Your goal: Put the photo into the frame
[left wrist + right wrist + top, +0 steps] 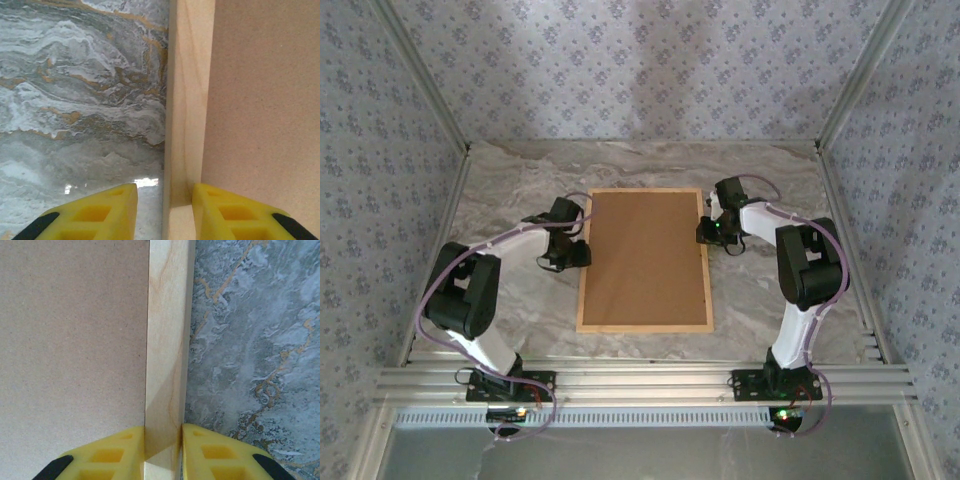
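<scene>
The frame [645, 327] lies flat on the marble table with its plain brown backing board [645, 255] facing up. The photo is hidden. My left gripper [578, 255] is at the frame's left rail [187, 100] and straddles it, open [165, 192]: the right finger touches the rail's inner side and the left finger stands off it with a gap. My right gripper [705, 232] is at the right rail [167, 315], shut on it [163, 432] with both yellow fingers pressed against the wood. The board [265, 100] [70, 330] sits inside the rails.
Grey marble tabletop [520, 180] surrounds the frame, bounded by papered walls with metal posts [430, 90]. An aluminium rail [640, 380] runs along the near edge by the arm bases.
</scene>
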